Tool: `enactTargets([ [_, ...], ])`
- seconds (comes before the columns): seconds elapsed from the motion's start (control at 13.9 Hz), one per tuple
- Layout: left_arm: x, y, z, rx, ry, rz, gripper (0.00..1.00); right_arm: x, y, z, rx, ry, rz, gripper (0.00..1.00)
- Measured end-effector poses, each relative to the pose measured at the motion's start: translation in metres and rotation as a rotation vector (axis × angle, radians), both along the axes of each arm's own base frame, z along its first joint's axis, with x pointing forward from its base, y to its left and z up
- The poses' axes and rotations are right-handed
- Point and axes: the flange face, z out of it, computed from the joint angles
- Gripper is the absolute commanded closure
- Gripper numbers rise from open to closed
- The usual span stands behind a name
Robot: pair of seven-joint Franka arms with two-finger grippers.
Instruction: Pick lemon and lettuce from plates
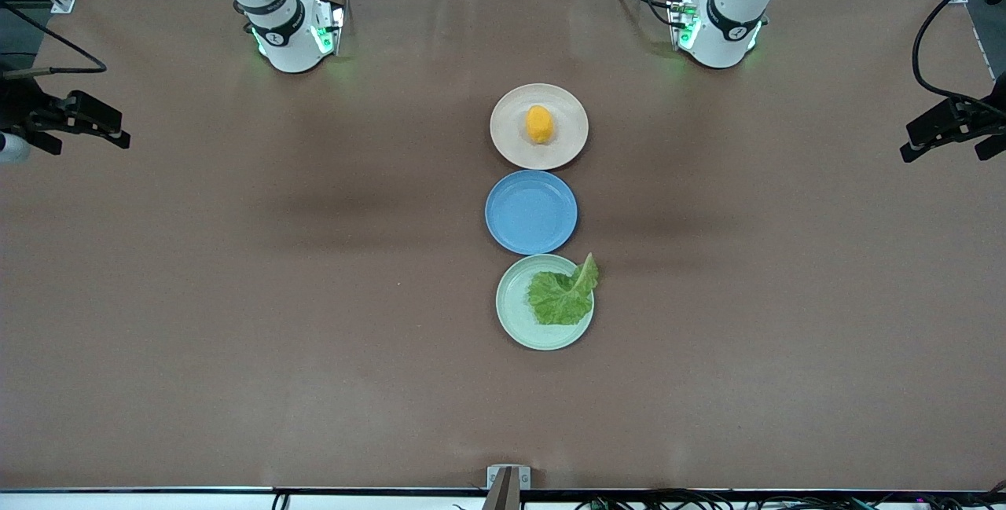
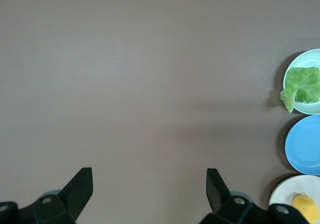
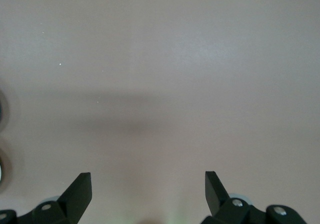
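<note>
The lemon [image 1: 539, 124] lies on the beige-pink plate [image 1: 570, 113], the plate closest to the robots' bases. The lettuce [image 1: 562, 295] lies on the mint green plate [image 1: 515, 307], nearest the front camera, its stem end poking over the rim. In the left wrist view the lettuce [image 2: 303, 86], mint plate [image 2: 311, 57], lemon [image 2: 306, 207] and beige plate [image 2: 292, 189] show at the edge. My left gripper [image 2: 150, 171] is open and empty, high over bare table toward the left arm's end. My right gripper [image 3: 148, 175] is open and empty, high over bare table.
A blue plate [image 1: 531, 211] with nothing on it sits between the two task plates; it also shows in the left wrist view [image 2: 305, 144]. My black grippers with cables hang over both ends of the brown table [image 1: 236, 298].
</note>
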Motion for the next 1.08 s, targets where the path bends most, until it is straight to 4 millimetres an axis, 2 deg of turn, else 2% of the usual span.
enactTargets([
  [0.72, 0.001, -0.005, -0.003, -0.025, 0.009, -0.005, 0.0, -0.003, 0.008, -0.006, 0.001, 0.01, 0.014, 0.0],
  [0.87, 0.007, -0.025, -0.017, -0.032, 0.038, -0.034, 0.0, -0.003, 0.008, -0.006, 0.001, 0.008, 0.014, 0.0],
  [1.08, 0.024, -0.09, -0.064, -0.024, 0.123, 0.002, 0.0, -0.002, 0.008, -0.006, 0.001, 0.004, 0.014, 0.0],
])
